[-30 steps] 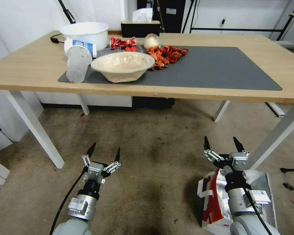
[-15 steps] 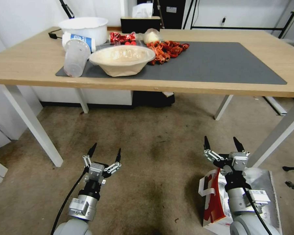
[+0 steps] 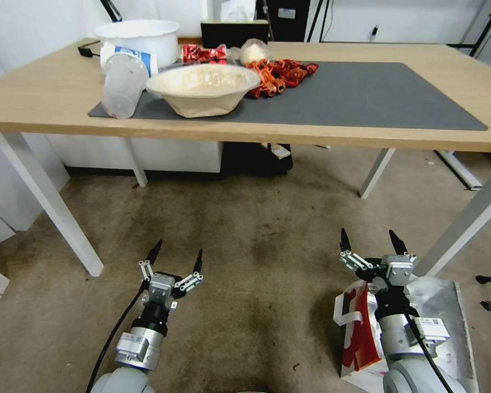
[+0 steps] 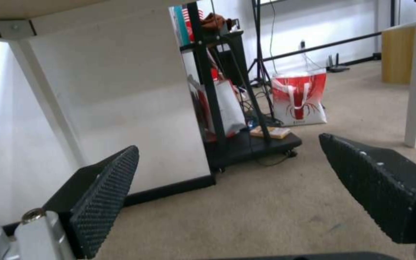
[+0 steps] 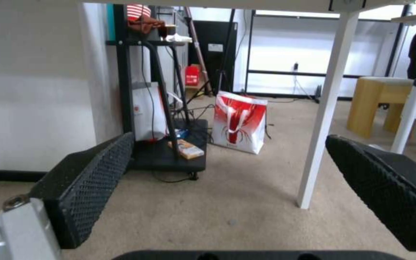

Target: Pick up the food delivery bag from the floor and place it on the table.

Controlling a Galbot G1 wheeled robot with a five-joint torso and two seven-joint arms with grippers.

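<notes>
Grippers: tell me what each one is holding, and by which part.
Nothing is held. The left gripper and right gripper are both open; the food delivery bag sits ungripped on the floor.

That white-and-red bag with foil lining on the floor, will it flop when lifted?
The boxy white-and-red foil-lined bag stands upright on its own, so its walls probably hold shape. Its thin white strap handles droop loosely, likely floppy. It sits open-topped, so it may sag or tilt if lifted by one strap.

Both arms are silver-grey cylinders ending in black wrist collars. The left hand [image 3: 174,257] and the right hand [image 3: 370,240] each carry two tapered black fingers on small silver linkages. The finger pads [image 4: 103,196] are black and finely knurled. A black cable [image 3: 108,344] runs along the left arm, and a white label [image 3: 434,327] sits on the right forearm.
</notes>
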